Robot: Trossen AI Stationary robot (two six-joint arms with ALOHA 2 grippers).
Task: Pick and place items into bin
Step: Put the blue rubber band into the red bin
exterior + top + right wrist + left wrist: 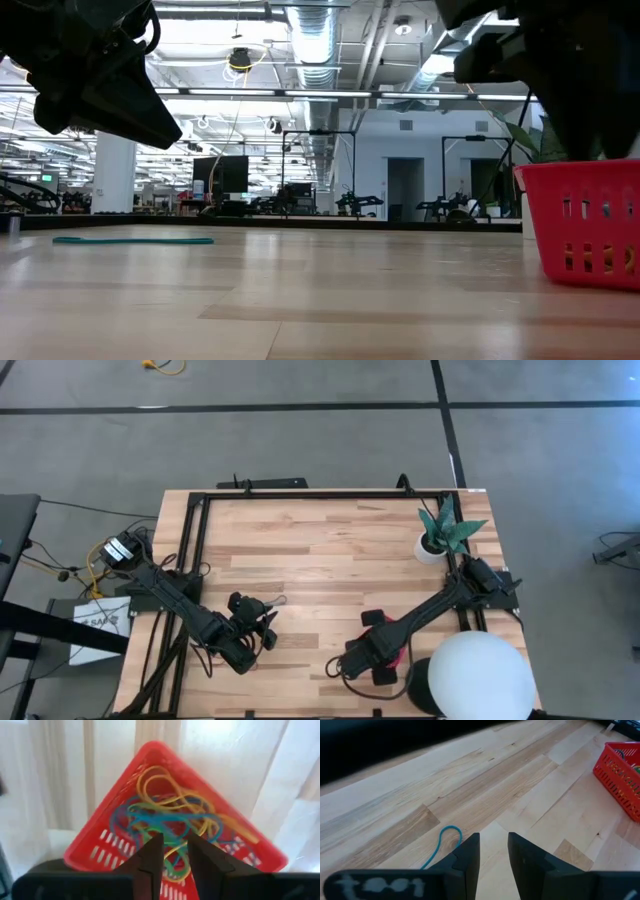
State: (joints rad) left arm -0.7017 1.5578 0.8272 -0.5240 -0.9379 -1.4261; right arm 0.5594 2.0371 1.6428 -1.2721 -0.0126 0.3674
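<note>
right gripper (172, 851) spread above bin (125, 785) | left gripper (493, 851) slightly spread, farther from bin, blue band (442, 845) just beside fingertips, lengthwise toward them

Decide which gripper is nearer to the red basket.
Right. The right gripper hangs directly above the red basket, over the bands inside; the left gripper is well off across the table, by a blue band.

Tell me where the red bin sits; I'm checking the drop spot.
The red bin sits near the table's front edge on the right side in the high view, under the right claw, beside the white dome.
</note>
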